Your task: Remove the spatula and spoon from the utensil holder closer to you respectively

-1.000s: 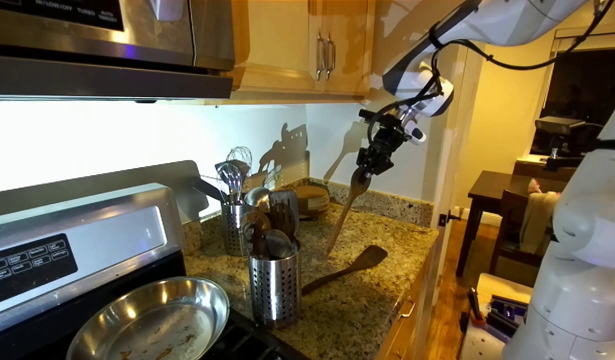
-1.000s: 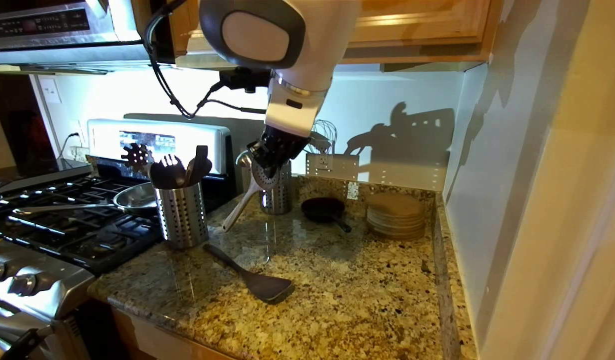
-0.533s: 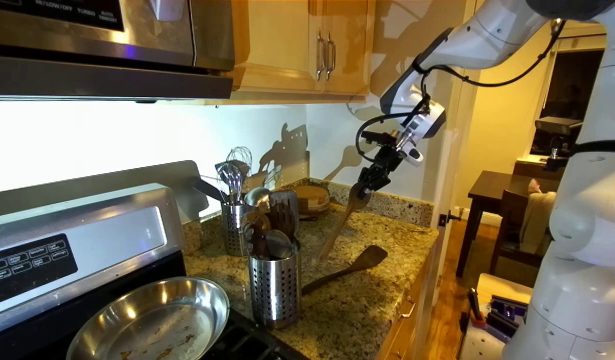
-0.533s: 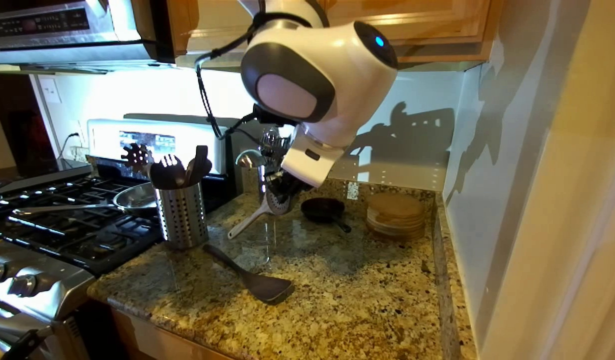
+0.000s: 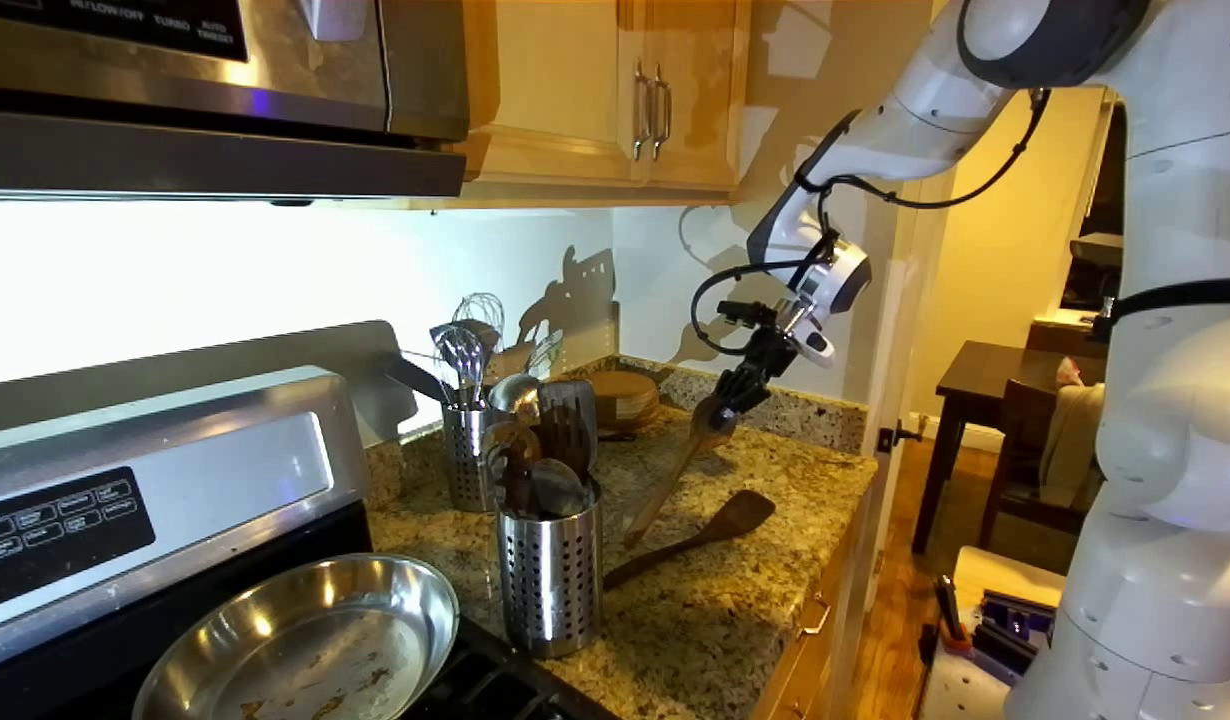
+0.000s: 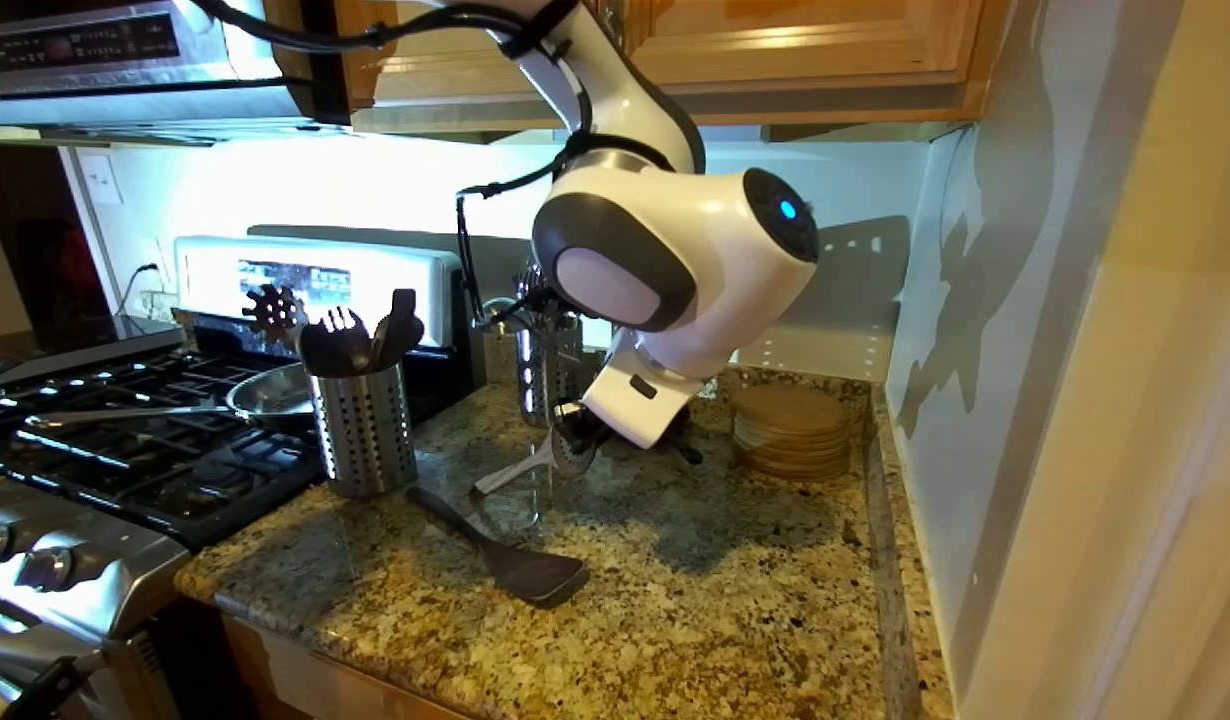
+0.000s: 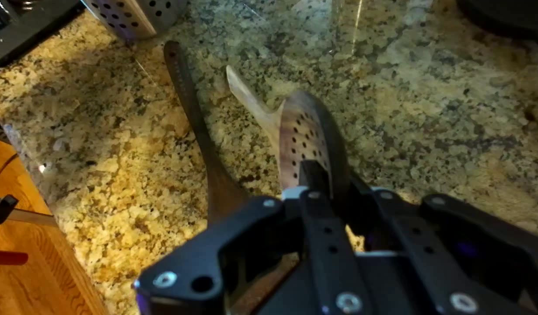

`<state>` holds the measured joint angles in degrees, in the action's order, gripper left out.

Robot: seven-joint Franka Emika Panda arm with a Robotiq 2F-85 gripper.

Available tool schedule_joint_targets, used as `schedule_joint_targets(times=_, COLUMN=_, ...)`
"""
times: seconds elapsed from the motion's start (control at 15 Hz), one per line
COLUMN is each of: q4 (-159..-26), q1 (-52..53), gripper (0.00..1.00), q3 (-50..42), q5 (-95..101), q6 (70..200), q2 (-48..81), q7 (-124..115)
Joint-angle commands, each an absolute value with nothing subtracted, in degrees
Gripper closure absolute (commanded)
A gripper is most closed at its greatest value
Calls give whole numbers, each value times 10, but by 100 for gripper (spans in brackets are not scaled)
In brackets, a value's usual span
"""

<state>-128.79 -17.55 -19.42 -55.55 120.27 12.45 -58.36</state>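
Observation:
The dark spatula [image 6: 535, 575] lies flat on the counter, its handle pointing toward the perforated metal utensil holder [image 6: 365, 430]. That holder [image 5: 550, 580] stands upright with several other utensils in it. My gripper [image 7: 337, 179] is shut on the spoon [image 7: 302, 144], pinching its perforated head from both sides. In an exterior view the spoon [image 5: 675, 475] slants down from the gripper [image 5: 727, 408], handle end lowest, close above the counter beside the spatula. Whether the handle's tip touches the counter I cannot tell. Part of the spatula's head is hidden behind the gripper in the wrist view.
Behind stands another holder [image 5: 467, 460] with whisks and a ladle. A steel pan [image 5: 305, 640] rests on the stove. A stack of round boards [image 6: 790, 430] sits near the back corner, close to a dark skillet mostly hidden by the arm. Cabinets [image 5: 595, 100] hang above.
My gripper has come down toward the counter with the spoon, whose handle end now hangs lower. In an exterior view it has also shifted right. The spatula and holder have stayed put.

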Motion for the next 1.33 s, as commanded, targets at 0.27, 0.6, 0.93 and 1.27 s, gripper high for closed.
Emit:
schedule_joint_targets(times=0.27, q4=-1249, q1=-182, gripper=94, q3=-190, q5=-601, q6=1194, q2=186, q7=-587)
schedule_joint_targets(times=0.6, q4=-1238, q1=-180, gripper=55, q3=-191, q5=-598, q6=1205, q2=207, q7=-588)
schedule_joint_targets(times=0.93, q4=-1243, q1=-176, gripper=23, q3=-194, q5=-592, q6=1217, q2=215, q7=-586)
schedule_joint_targets(times=1.27, q4=-1291, q1=-162, gripper=0, q3=-210, q5=-517, q6=1244, q2=134, q7=-562)
